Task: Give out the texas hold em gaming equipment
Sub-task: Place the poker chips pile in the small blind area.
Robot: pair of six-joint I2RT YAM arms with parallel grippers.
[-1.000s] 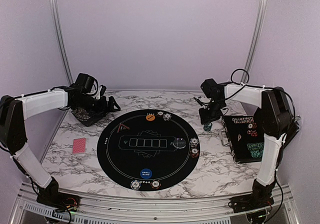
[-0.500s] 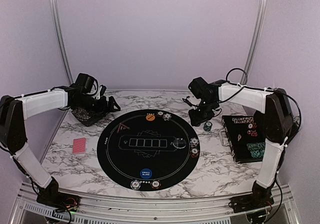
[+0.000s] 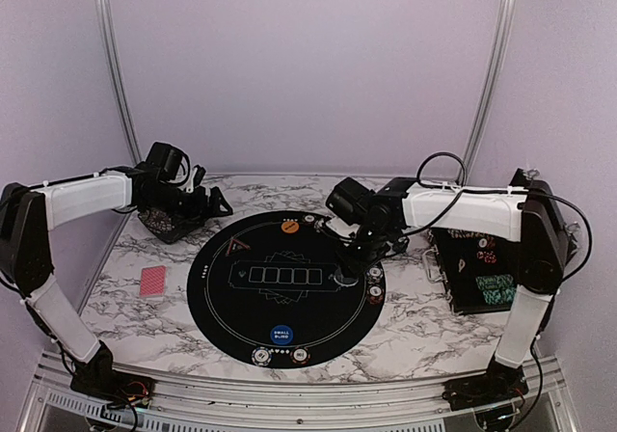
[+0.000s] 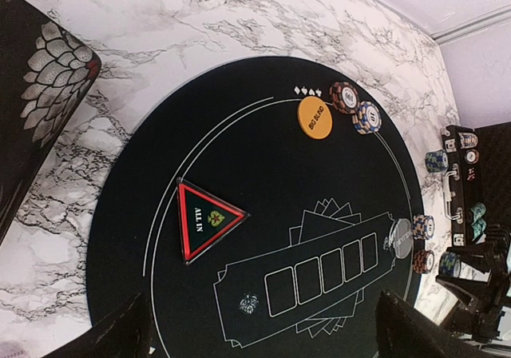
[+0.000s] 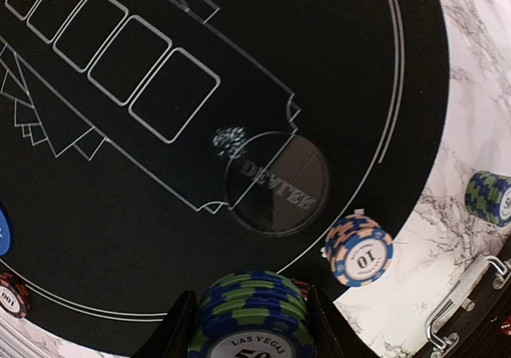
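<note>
— How is the table (image 3: 415, 331) patterned?
— It is marbled white, veined in grey. The mat (image 3: 231, 302) is black, lined in white.
— And the pieces?
— A black triangle (image 4: 209, 218) is edged in red, a button (image 4: 314, 119) is coloured orange, and the chips (image 5: 251, 310) are striped blue and green.

The right gripper (image 5: 249, 336), clamped on a blue-green chip stack (image 5: 251, 300), swung left from beside the black chip case (image 3: 482, 270) to over the right edge of the mat (image 3: 231, 297).

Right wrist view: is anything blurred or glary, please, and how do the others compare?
Right wrist: sharp, blue-and-green striped chip stack in the jaws legible; left wrist: crisp, red-rimmed black triangular marker readable; top external: even light, lettering too small.
</note>
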